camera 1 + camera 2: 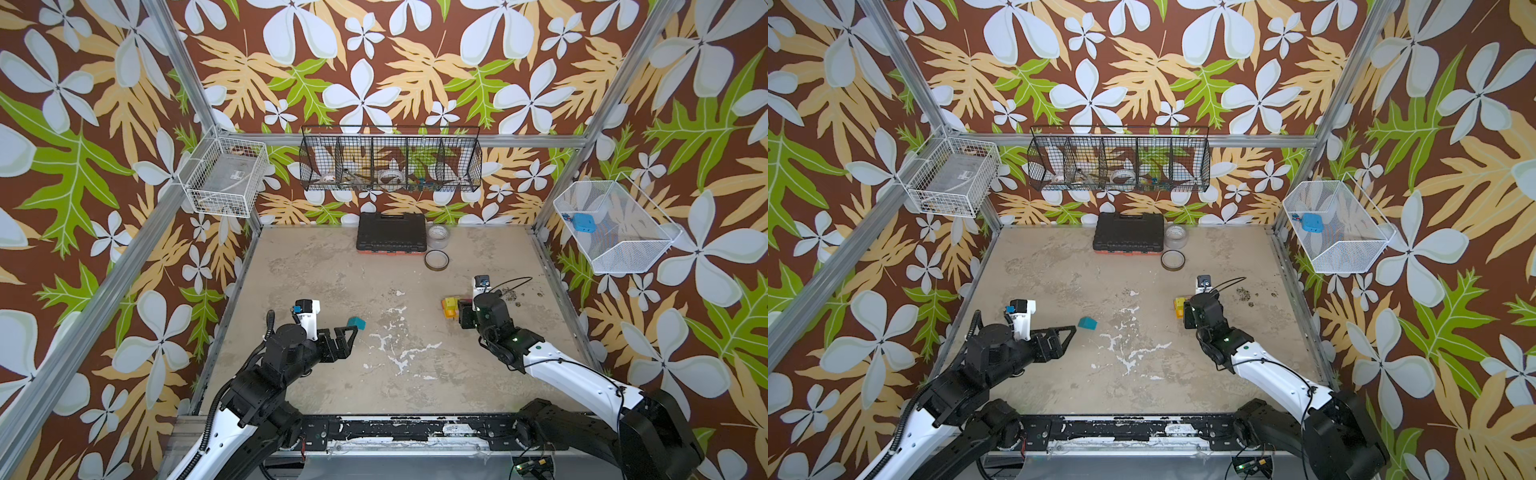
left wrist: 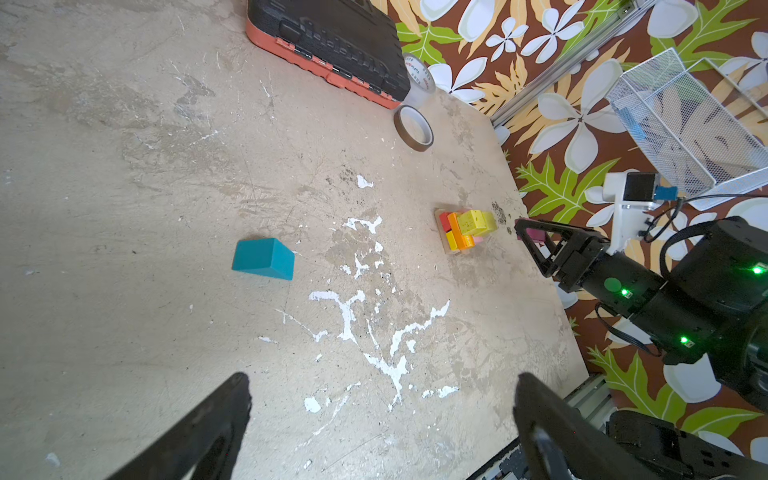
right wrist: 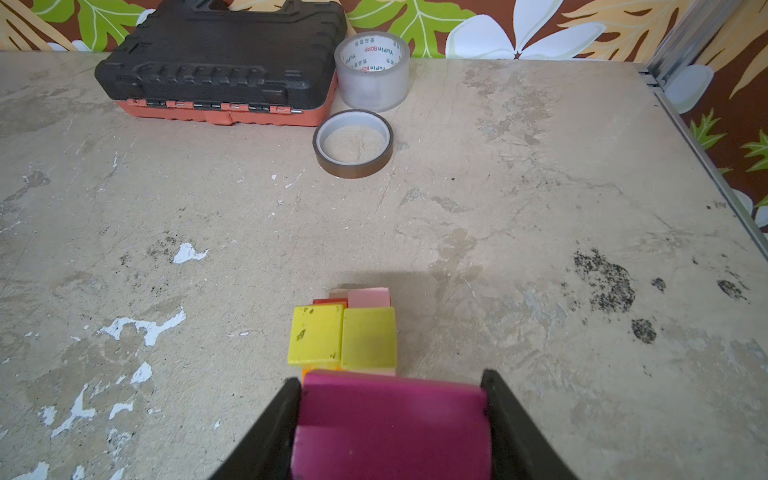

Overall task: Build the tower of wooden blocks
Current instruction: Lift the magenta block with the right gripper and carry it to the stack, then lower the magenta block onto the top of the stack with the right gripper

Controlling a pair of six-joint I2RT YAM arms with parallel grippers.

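The right tool (image 3: 391, 379), clamped on the magenta block (image 3: 390, 428), hangs just short of the stack (image 3: 343, 337) dead ahead; the left tool (image 2: 382, 380) gapes empty.

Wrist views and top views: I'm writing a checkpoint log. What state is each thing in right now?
left gripper, open, empty
right gripper, shut on magenta block
magenta block, held beside tower
tower, partly built, yellow-green cubes on top
teal block, loose on table, apart from tower
black case, closed
clear tape roll, lying flat
brown tape roll, lying flat
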